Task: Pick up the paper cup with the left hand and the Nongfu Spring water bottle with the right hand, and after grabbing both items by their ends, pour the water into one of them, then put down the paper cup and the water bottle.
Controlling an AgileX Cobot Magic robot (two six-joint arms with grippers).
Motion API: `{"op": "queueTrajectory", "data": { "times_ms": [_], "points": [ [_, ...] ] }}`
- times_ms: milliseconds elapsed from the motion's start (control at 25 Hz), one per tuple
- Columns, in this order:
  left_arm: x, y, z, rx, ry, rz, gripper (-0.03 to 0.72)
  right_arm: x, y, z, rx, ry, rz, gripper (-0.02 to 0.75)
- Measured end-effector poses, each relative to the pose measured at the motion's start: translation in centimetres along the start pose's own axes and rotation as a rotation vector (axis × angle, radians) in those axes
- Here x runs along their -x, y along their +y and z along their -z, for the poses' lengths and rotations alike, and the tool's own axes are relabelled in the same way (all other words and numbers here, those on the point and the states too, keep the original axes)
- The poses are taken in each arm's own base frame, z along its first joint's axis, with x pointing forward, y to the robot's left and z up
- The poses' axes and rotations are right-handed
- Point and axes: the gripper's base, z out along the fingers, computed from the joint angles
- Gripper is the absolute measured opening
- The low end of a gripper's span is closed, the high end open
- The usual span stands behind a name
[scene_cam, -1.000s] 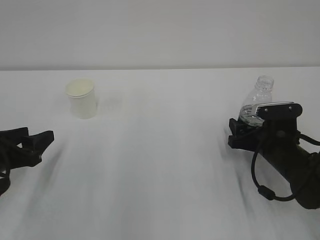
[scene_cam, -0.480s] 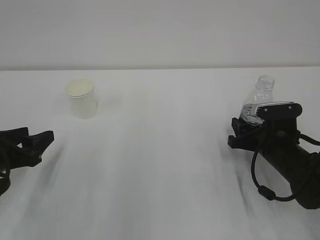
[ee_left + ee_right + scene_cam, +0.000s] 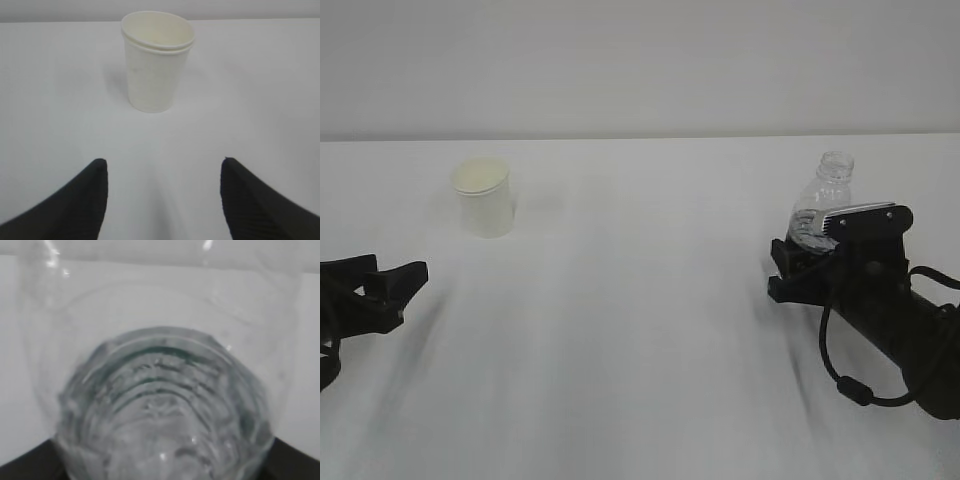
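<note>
The white paper cup (image 3: 483, 198) stands upright at the back left of the table. In the left wrist view the paper cup (image 3: 156, 60) is straight ahead of my left gripper (image 3: 162, 170), which is open and well short of it. That left gripper (image 3: 395, 272) sits low at the left edge. The clear ribbed water bottle (image 3: 820, 200) stands upright and uncapped at the right, and my right gripper (image 3: 785, 268) is shut on its lower body. The bottle (image 3: 160, 405) fills the right wrist view, with a dark finger (image 3: 30, 462) in each bottom corner. I cannot make out the water level.
The white table (image 3: 640, 330) runs back to a pale wall. A black cable (image 3: 835, 365) loops beside the right arm.
The right gripper's jaws have narrowed onto the bottle. The bottle shifted a little left with the gripper. The left arm and the cup stayed still.
</note>
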Motion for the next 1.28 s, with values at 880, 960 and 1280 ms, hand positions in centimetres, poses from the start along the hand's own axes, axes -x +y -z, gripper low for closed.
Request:
{"op": "queueTrajectory", "data": {
  "times_ms": [880, 960, 1280],
  "points": [
    [0.0, 0.0, 0.0, -0.002, 0.0, -0.037, 0.503, 4.4, 0.0, 4.5, 0.0, -0.096, 0.004, 0.448],
    [0.0, 0.0, 0.0, -0.002, 0.0, -0.037, 0.504, 5.1, -0.1, 4.8, 0.001, -0.117, 0.005, 0.448],
    [-0.6, 0.3, -0.7, 0.006, 0.02, -0.027, 0.59, 7.0, 0.0, 5.7, 0.012, -0.151, 0.016, 0.448]
  ]
}}
